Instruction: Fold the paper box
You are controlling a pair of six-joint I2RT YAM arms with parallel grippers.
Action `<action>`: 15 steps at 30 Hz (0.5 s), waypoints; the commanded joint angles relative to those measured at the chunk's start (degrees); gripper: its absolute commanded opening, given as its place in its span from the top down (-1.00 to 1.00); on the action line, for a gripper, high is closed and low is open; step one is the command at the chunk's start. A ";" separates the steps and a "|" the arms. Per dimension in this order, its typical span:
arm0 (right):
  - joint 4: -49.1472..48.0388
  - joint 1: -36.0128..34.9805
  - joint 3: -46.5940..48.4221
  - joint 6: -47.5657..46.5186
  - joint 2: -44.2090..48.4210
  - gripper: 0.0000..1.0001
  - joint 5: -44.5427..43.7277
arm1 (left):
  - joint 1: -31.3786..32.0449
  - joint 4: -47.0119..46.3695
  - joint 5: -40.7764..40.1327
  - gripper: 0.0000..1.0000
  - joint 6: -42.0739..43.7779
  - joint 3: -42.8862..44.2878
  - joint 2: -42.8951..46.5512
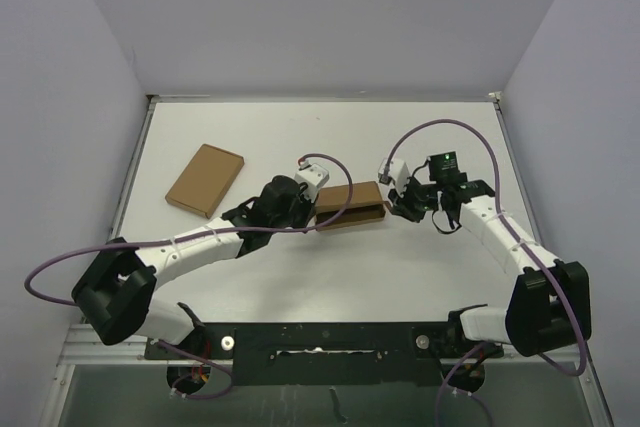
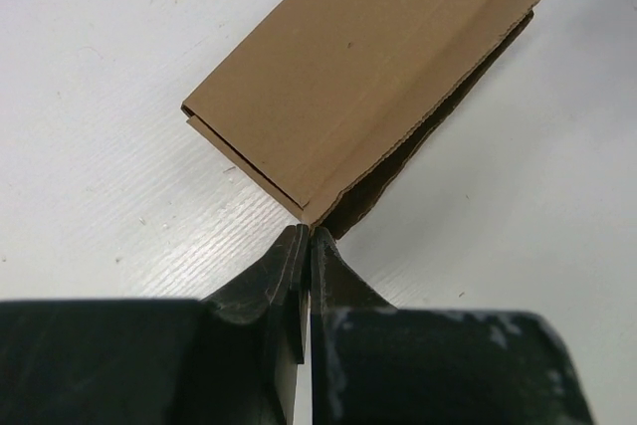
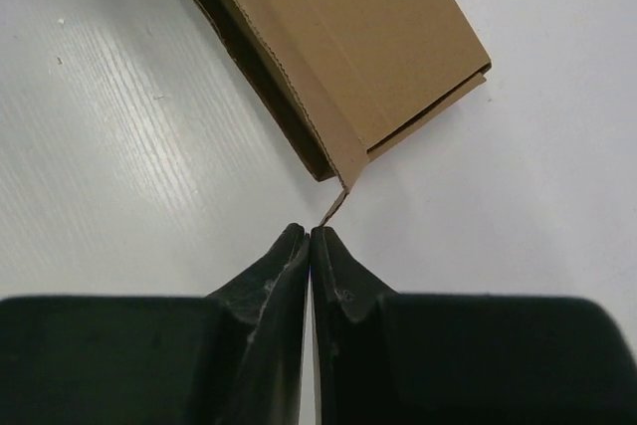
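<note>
The paper box (image 1: pixel 350 205) is a narrow brown carton standing partly open at the table's middle. My left gripper (image 1: pixel 309 213) is shut at its left end. In the left wrist view the box (image 2: pixel 368 77) shows layered panels, and its near corner touches the closed tips of the gripper (image 2: pixel 307 234). My right gripper (image 1: pixel 398 205) is shut at the box's right end. In the right wrist view a thin flap edge of the box (image 3: pixel 338 47) hangs down to the closed tips of the gripper (image 3: pixel 311 234). No cardboard shows between either pair of jaws.
A wider, flatter brown cardboard rectangle (image 1: pixel 205 179) lies at the left of the white table (image 1: pixel 330 287). Grey walls close in the back and sides. Purple cables loop over both arms.
</note>
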State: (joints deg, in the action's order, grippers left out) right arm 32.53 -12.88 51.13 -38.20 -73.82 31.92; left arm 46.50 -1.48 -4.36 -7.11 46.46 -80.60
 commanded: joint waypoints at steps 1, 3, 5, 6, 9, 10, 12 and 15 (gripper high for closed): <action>-3.79 -0.73 -0.37 2.65 -0.77 0.92 -2.22 | 0.43 -2.36 -0.86 1.00 -1.73 2.16 -1.12; -4.66 -0.73 -0.66 4.00 -0.88 1.00 -2.71 | 0.43 -2.54 -1.22 1.00 -2.24 2.23 -1.37; -5.79 -0.74 -1.28 5.19 -0.85 1.00 -3.12 | 0.43 -2.75 -1.81 1.00 -3.32 2.22 -1.57; -6.41 -0.74 -1.56 5.85 -0.74 1.00 -3.15 | 0.43 -2.87 -2.50 1.00 -4.28 2.16 -1.70; -8.14 -0.83 -2.32 7.52 -0.83 1.00 -2.95 | 0.43 -2.33 -3.74 1.00 -7.52 2.45 -2.39; -8.52 -0.83 -2.49 7.95 -0.94 1.00 -2.96 | 0.43 -2.23 -3.76 1.00 -8.44 2.49 -2.66; -8.67 -0.89 -2.52 8.20 -1.29 1.00 -2.81 | 0.63 -2.33 -3.77 1.00 -9.12 2.43 -3.04; -8.00 -0.69 -2.10 7.55 -1.35 1.00 -2.77 | 0.70 -2.36 -4.38 1.00 -8.77 2.39 -3.33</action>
State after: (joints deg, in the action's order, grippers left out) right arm 26.92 -13.28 48.51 -31.75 -74.91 29.06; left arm 46.83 -1.54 -7.20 -13.87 46.48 -82.94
